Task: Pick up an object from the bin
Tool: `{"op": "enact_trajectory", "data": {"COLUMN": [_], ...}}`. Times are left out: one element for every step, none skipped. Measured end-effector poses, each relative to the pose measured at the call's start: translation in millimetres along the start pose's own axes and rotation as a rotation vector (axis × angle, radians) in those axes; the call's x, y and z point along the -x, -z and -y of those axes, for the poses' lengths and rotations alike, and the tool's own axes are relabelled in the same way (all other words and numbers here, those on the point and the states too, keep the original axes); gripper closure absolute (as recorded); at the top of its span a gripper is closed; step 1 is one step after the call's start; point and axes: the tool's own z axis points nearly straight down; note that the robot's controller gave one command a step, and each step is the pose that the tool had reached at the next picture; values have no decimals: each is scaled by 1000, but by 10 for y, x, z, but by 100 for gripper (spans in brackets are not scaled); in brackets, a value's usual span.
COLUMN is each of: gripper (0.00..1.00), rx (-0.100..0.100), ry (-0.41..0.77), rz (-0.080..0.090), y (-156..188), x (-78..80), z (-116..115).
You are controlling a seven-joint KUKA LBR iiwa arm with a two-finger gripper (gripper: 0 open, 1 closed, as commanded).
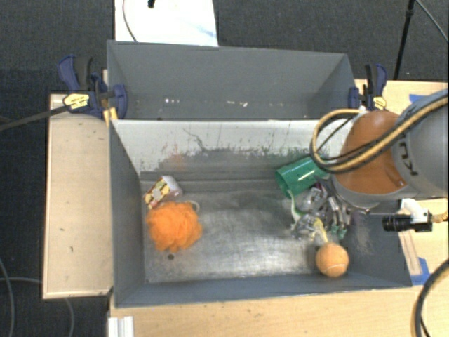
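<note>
Hand (317, 220): right side of bin (210, 128); grip cannot be told
Ball (331, 260): orange, just nearer
Cup (298, 176): green, just beyond
Pompom (173, 227): orange, left

The robot's arm (429, 142) is a thick, rounded tube with a smooth, pale grey shell. Dark block lettering (407, 157) runs along the shell, though just part of it can be read. At the wrist sits an orange cover (372, 166), glossy and dome-shaped like half a ball. Cables (328, 129), one black and one dull yellow, loop together in a wide curve across the dome and trail along the grey shell. Below the cover is the gripper (316, 223), a small cluster of bare silvery metal parts with flecks of green and thin wires. A white fitting (415, 209) with a short black plug (395, 223) juts from the wrist's side.
</note>
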Motion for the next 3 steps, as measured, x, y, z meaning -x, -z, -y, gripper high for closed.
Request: {"op": "enact_trajectory", "data": {"gripper": [100,100,100], "rx": [-1,0,0], "ry": [1,2,2], "rz": [-3,-1,0], "y": [172,364,515], "x": [-4,0,6], "z": [2,0,-1]}}
